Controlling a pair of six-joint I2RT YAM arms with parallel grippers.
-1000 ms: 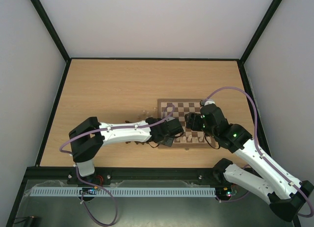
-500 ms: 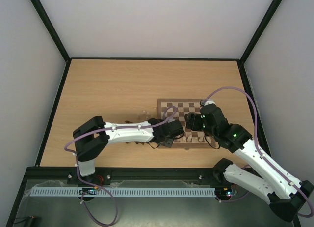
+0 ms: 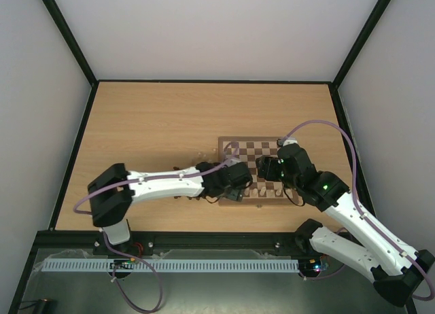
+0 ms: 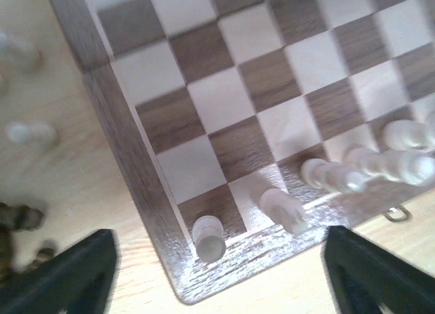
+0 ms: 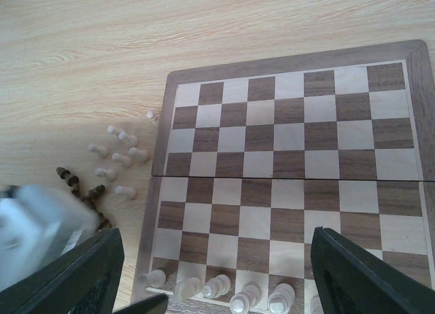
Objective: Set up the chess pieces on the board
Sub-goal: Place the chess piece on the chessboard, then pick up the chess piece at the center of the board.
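The board [image 3: 248, 151] lies right of the table's middle. My left gripper [image 3: 238, 186] hangs over its near-left corner, open [image 4: 217, 276], with both dark fingertips [image 4: 71, 273] wide apart. A pale rook-like piece [image 4: 207, 238] stands free on the corner square between them. More pale chess pieces [image 4: 360, 168] line the same edge row. My right gripper [image 3: 266, 170] hovers open [image 5: 217, 283] over the board [image 5: 285, 124], above its middle, holding nothing.
Loose pale pieces [image 5: 119, 151] and dark pieces [image 5: 81, 185] lie on the table just left of the board. The left arm's white body [image 5: 34, 225] is close beside them. A small clasp [image 4: 394, 212] sits on the board's near edge.
My left gripper has gone from shut to wide open, leaving the pale piece standing on the corner square. The left arm drew back a little. The right arm has not moved.
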